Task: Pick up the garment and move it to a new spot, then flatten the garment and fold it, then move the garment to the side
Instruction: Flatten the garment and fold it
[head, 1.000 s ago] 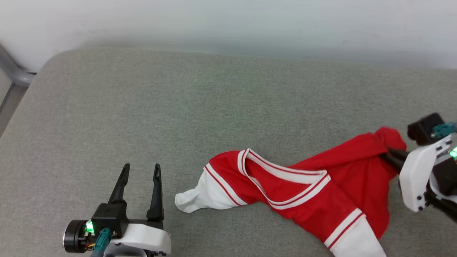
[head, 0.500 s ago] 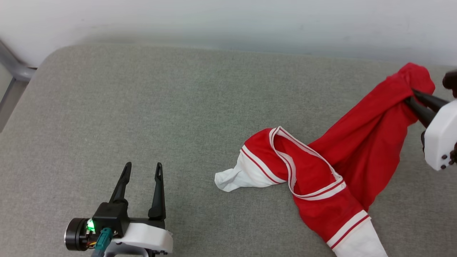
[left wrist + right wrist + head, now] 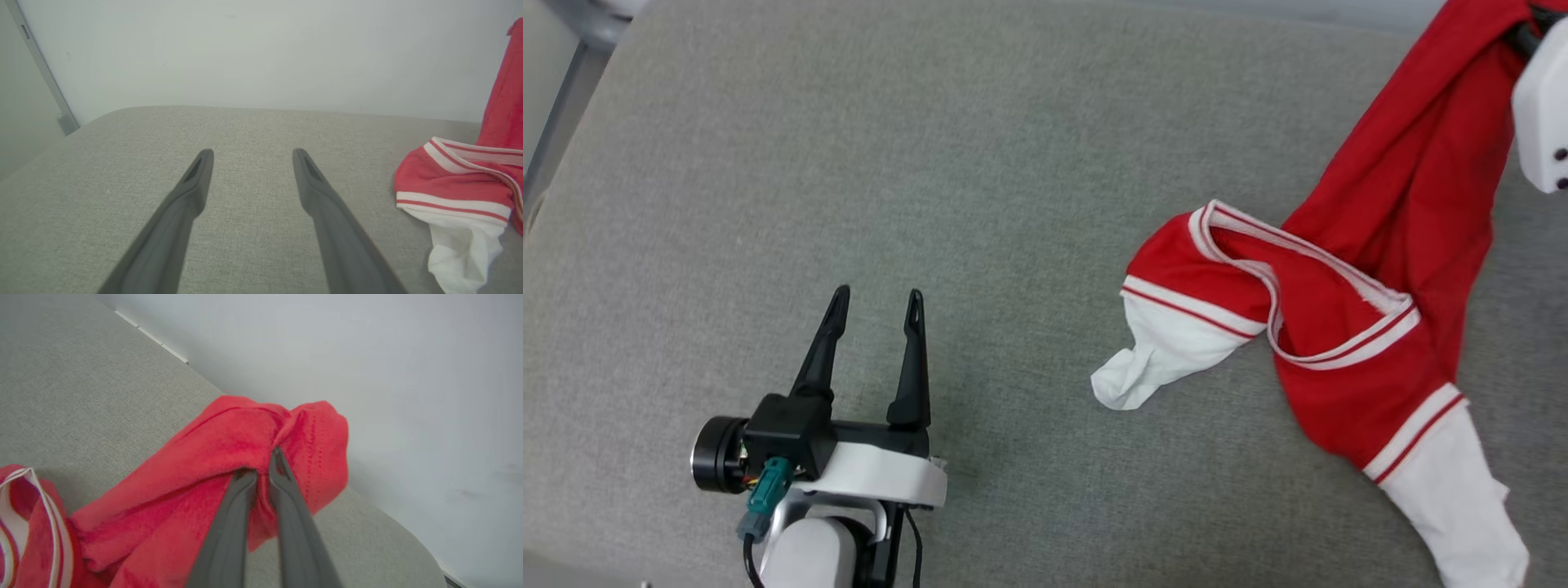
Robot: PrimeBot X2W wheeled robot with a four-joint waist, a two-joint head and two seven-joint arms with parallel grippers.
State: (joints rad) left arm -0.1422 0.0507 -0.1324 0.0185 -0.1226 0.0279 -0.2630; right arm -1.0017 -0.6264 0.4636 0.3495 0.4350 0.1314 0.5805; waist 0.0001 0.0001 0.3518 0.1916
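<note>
Right wrist view, right pincer aloft, pinching garment

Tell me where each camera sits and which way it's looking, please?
Head view: up on the robot's head, looking down at the grey cushion and the garment; the open left end effector shows at lower left.
Left wrist view: on the left wrist, looking along its own open end effector across the cushion toward the white wall.
Right wrist view: on the right wrist, looking along the right end effector, pinched on red cloth.
Shared: all three show the garment and the cushion.
</note>
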